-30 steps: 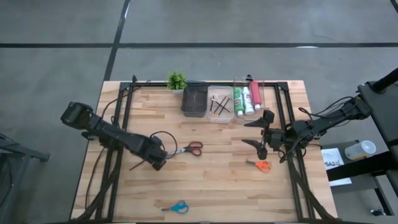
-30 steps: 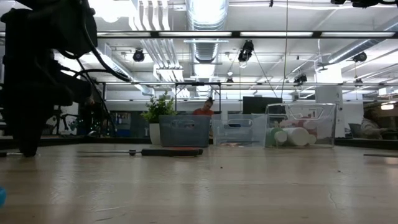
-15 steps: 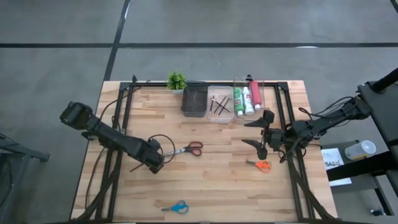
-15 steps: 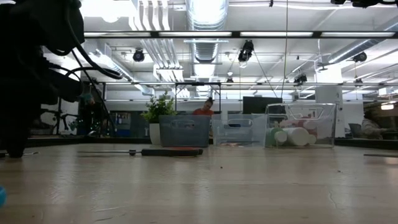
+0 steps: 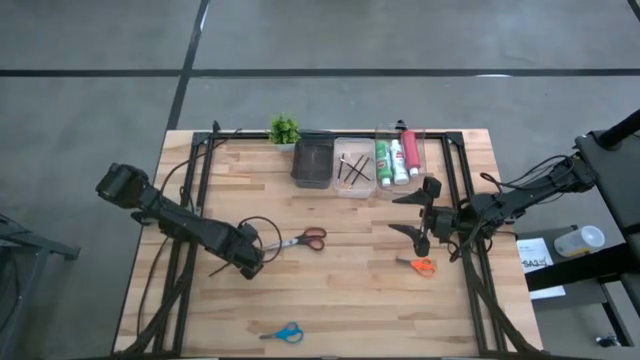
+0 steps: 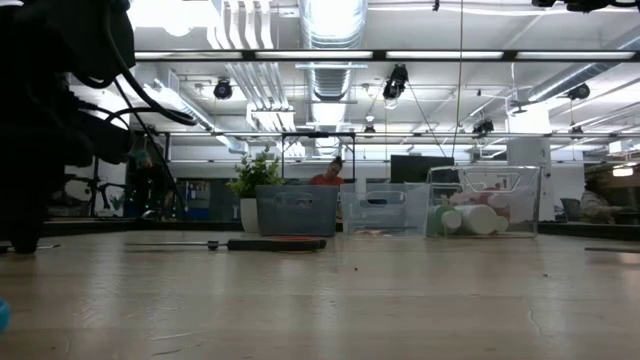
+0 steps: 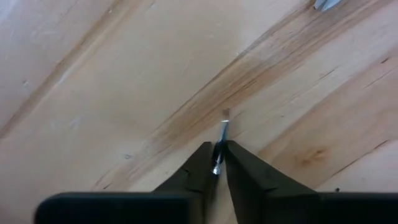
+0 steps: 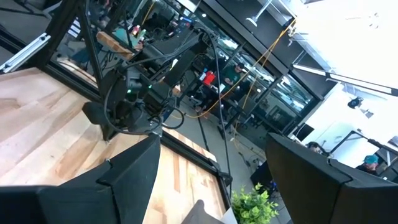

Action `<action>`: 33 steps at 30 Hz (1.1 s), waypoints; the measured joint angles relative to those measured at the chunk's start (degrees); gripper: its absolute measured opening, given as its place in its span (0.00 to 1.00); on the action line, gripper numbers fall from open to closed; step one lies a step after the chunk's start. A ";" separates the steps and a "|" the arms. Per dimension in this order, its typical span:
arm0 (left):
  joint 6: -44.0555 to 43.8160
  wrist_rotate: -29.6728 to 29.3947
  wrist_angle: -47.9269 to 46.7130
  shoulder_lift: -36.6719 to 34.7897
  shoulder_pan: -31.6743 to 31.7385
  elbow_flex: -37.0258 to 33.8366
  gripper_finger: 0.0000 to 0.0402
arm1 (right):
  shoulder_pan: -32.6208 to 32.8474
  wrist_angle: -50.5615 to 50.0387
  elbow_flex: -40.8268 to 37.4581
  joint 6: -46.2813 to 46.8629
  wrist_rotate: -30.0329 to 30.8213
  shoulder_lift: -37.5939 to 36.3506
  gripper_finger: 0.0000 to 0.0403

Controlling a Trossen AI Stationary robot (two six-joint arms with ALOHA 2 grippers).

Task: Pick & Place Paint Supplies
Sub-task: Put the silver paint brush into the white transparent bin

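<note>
A thin dark brush [image 7: 219,138] was pinched at its tip by the left gripper [image 5: 250,262], low on the table just left of the red-handled scissors [image 5: 303,239]. It was judged light, stiff and slippery, better held mid-shaft. The right gripper [image 8: 205,180], further right, stood open.

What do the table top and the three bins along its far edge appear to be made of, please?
The table top looks like butcher-block wood with a light, fairly matte finish: parallel planks and grain show. The dark bin seems to be opaque grey plastic, possibly slatted. The middle bin and the bin of paint tubes look like clear plastic, since their contents show through the walls.
</note>
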 joint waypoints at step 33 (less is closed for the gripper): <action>0.04 0.07 -1.18 -0.50 0.00 1.03 0.01 | 0.02 0.00 -0.01 -0.21 0.00 0.00 0.71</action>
